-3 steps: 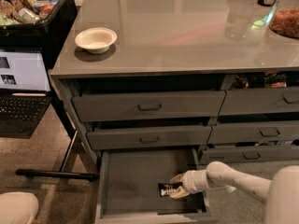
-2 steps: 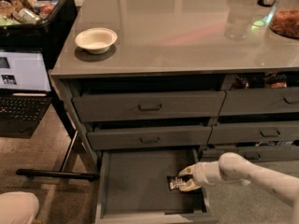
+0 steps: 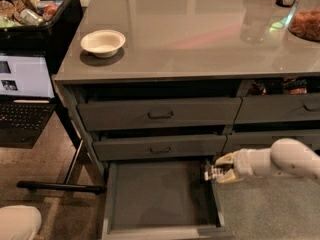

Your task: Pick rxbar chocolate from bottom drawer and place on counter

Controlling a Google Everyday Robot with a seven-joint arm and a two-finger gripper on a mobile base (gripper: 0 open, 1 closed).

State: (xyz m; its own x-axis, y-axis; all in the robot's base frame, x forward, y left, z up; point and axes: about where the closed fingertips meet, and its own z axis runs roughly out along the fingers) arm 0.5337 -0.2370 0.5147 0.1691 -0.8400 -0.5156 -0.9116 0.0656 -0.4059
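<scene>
The bottom drawer [image 3: 155, 196] stands pulled open at the lower middle, its grey floor bare. My gripper [image 3: 221, 170] is at the drawer's upper right corner, just above its right wall, shut on the rxbar chocolate [image 3: 212, 173], a small dark wrapper with white lettering that sticks out to the left of the fingers. The white arm [image 3: 285, 159] reaches in from the right. The counter [image 3: 200, 34] spreads glossy and grey above the drawers.
A white bowl [image 3: 103, 42] sits on the counter's left. A snack bowl [image 3: 306, 24] and glass items stand at the back right. Two shut handled drawers [image 3: 160, 115] are above the open one. A laptop [image 3: 22, 91] and a black bin [image 3: 35, 14] are at left.
My gripper has lifted the bar off the drawer floor and moved up and right, to the drawer's upper right corner.
</scene>
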